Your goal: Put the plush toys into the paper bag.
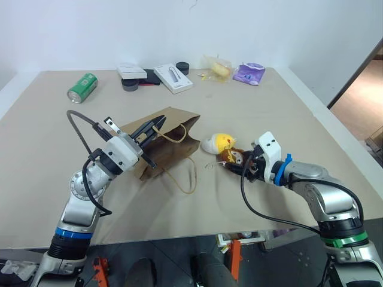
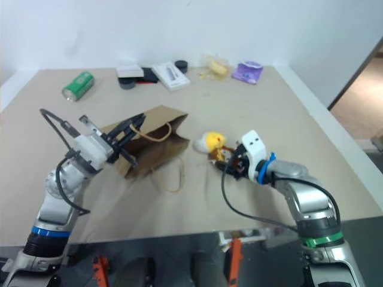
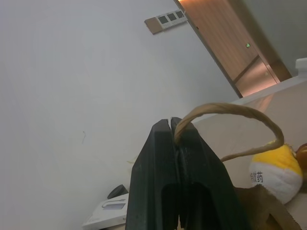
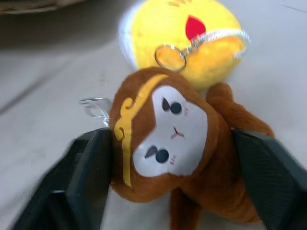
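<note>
The rounded yellow-and-white plush toy [image 3: 277,168] bore small dark characters on its white part, one of them reading 药. The left gripper [image 1: 154,127] had its two black fingers [image 3: 192,158] pressed together on a thin tan loop handle [image 3: 230,111] of the plain brown kraft paper bag [image 1: 173,146], which lay on the pale counter [image 1: 287,113] with the other handle trailing loose. The right gripper [image 4: 168,167] had its fingers [image 4: 84,167] set apart on either side of the brown plush toy with a pale face and gold headband [image 4: 168,139], both close against its sides; whether they pinched it could not be told. The yellow toy lay just beyond, touching the brown one.
</note>
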`<state>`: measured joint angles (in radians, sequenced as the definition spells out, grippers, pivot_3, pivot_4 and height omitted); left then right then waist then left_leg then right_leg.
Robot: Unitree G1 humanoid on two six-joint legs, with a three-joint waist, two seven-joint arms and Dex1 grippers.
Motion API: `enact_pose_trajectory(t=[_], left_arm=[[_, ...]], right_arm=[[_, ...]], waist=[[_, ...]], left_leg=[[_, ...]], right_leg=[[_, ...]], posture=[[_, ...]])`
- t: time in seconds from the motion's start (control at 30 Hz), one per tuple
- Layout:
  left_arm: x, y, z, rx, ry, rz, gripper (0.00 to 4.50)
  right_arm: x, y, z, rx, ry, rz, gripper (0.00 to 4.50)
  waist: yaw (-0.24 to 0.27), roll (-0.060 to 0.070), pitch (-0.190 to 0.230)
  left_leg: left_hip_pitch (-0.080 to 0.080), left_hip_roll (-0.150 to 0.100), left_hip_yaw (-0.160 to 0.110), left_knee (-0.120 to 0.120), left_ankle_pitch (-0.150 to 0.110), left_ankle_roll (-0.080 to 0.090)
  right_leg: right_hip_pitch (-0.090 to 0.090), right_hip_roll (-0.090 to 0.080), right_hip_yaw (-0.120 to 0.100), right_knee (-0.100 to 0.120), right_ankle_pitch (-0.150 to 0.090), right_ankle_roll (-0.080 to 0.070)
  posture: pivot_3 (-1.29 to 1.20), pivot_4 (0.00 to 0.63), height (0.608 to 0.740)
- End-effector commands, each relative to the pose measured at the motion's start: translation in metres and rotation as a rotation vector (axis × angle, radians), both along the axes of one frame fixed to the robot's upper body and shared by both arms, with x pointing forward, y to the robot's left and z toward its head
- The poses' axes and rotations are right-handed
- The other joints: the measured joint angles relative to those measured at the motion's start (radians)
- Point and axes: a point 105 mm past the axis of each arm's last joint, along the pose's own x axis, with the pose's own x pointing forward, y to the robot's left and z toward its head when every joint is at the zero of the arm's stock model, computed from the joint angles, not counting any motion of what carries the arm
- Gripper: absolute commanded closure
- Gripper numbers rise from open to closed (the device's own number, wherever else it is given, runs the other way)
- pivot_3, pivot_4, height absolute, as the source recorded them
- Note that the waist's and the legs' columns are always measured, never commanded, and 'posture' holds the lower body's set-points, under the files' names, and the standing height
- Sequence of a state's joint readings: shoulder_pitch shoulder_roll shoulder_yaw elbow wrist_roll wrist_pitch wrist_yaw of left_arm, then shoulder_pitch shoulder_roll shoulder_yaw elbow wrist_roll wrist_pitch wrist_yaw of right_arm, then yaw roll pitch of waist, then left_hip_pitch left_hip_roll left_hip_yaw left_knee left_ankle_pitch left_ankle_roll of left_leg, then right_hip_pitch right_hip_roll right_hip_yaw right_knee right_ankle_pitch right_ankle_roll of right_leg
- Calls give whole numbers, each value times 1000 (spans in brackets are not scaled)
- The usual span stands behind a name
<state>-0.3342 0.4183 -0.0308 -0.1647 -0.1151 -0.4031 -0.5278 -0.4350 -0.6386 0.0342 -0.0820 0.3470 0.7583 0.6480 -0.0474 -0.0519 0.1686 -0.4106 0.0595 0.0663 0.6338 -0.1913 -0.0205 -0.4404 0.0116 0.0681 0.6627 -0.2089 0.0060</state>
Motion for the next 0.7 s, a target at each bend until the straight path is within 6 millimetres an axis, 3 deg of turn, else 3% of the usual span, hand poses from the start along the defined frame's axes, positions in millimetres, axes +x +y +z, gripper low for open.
enact_pose_trajectory(t=[0.03,0.07,0.2,0.33,0.43,0.53,0.7], left_arm=[[-4,-1,11,-4,-60,-11,4500],[-4,-1,11,-4,-60,-11,4500],[-4,-2,11,-6,-60,-14,4500],[-4,-2,12,-7,-60,-15,4500],[-3,-3,12,-7,-59,-15,4500],[-3,-3,12,-9,-60,-14,4500],[-2,-5,13,-13,-62,-17,4500]], right_arm=[[0,-11,3,-2,-7,-34,2531],[-1,-14,5,3,-9,-36,2720],[-12,-23,27,82,-76,14,4264],[-37,-23,84,294,-183,160,4495],[-63,13,112,415,-195,375,4495],[-80,55,119,472,-164,539,4495],[-49,107,92,433,-102,489,4495]], waist=[[1,0,0],[1,0,0],[4,0,0],[3,1,1],[-5,1,1],[-5,1,1],[-3,1,1]], left_leg=[[0,0,0,0,0,0],[0,0,0,0,0,0],[0,-1,0,0,0,0],[-1,-1,0,0,0,0],[-1,0,0,0,0,0],[2,2,-3,-2,-1,0],[2,2,-5,-3,-1,0]], right_leg=[[0,0,0,0,0,0],[0,0,0,0,0,0],[0,-1,0,0,0,1],[0,-1,1,-1,0,2],[-1,0,1,-1,2,5],[0,3,0,-1,2,4],[0,5,0,-1,0,0]], posture=[[0,150,740],[0,150,740],[0,150,740],[0,150,740],[0,150,740],[0,150,740],[0,150,740]])
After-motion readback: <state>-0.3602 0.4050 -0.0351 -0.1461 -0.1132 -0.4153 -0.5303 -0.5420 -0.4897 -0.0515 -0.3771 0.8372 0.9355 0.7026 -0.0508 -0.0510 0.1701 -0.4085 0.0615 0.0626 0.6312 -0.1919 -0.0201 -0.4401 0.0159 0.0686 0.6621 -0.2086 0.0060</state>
